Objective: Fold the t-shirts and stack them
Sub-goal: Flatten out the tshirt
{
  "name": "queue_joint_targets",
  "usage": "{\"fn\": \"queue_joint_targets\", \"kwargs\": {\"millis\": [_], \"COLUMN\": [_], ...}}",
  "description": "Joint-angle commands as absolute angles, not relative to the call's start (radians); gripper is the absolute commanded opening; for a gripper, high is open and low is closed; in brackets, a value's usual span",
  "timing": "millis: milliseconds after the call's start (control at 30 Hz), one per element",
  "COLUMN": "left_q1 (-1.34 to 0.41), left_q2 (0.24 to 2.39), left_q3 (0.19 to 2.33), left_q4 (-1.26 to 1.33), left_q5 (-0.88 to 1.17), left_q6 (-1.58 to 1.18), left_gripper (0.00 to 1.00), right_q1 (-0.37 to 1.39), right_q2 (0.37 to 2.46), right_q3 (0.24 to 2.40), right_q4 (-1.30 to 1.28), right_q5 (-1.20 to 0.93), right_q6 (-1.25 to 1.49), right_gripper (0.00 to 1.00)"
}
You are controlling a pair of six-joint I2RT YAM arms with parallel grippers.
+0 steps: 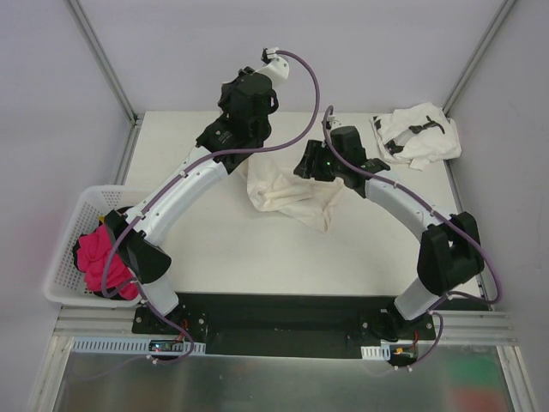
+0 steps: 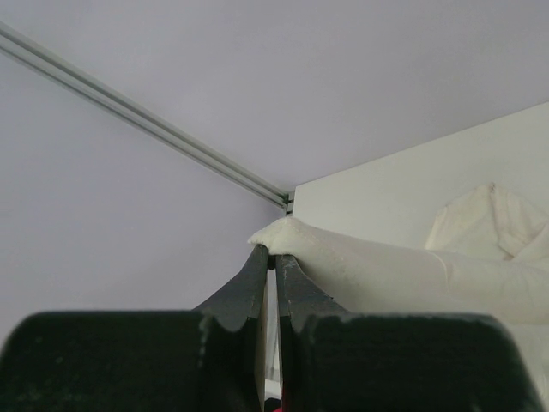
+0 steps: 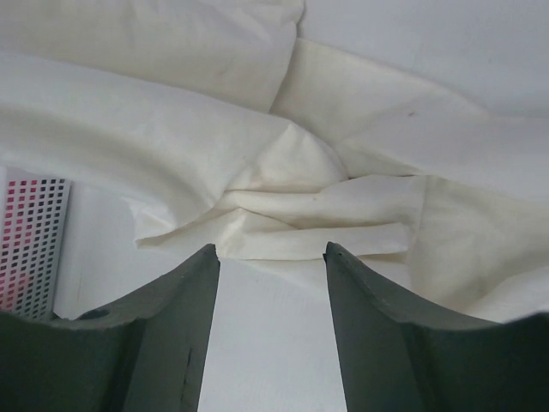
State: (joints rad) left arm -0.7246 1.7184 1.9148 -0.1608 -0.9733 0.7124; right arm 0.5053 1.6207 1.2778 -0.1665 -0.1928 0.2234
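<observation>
Left hand [image 2: 273, 257] pinches a raised edge of the cream shirt [image 1: 287, 193]; right hand [image 3: 272, 253], parted and empty, faces its crumpled fold; bare worktop [image 1: 257, 257] nearer.

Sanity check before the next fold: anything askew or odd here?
Cream t-shirt hangs bunched from an edge pinched in the left jaws, rest crumpled on the table. Printed t-shirt sits folded at the far right corner, a little untidily. No damage visible.

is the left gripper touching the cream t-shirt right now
Touching. The left wrist view shows the left gripper shut on a fold of the cream t-shirt, with cloth bulging out just above the closed jaws.
</observation>
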Motion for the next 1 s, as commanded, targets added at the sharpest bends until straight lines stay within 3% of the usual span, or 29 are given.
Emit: {"fn": "queue_joint_targets", "kwargs": {"millis": [0, 367, 967], "left_q1": [-0.716, -0.713, -0.710], "left_q2": [1.663, 1.658, 1.672], "left_q3": [1.917, 1.914, 1.917], "left_q4": [-0.112, -0.113, -0.113], "left_q5": [-0.969, -0.963, -0.965], "left_q6": [0.696, 0.698, 0.701], "left_gripper": [0.00, 0.00, 0.00], "right_q1": [0.480, 0.419, 0.407], "right_q2": [1.635, 1.687, 1.819], "right_q3": [1.206, 1.092, 1.097], "right_q4": [-0.129, -0.055, 0.078], "right_q5": [-0.158, -0.169, -0.264], "right_q6": [0.210, 0.219, 0.311], "right_gripper": [0.55, 0.56, 0.56]}}
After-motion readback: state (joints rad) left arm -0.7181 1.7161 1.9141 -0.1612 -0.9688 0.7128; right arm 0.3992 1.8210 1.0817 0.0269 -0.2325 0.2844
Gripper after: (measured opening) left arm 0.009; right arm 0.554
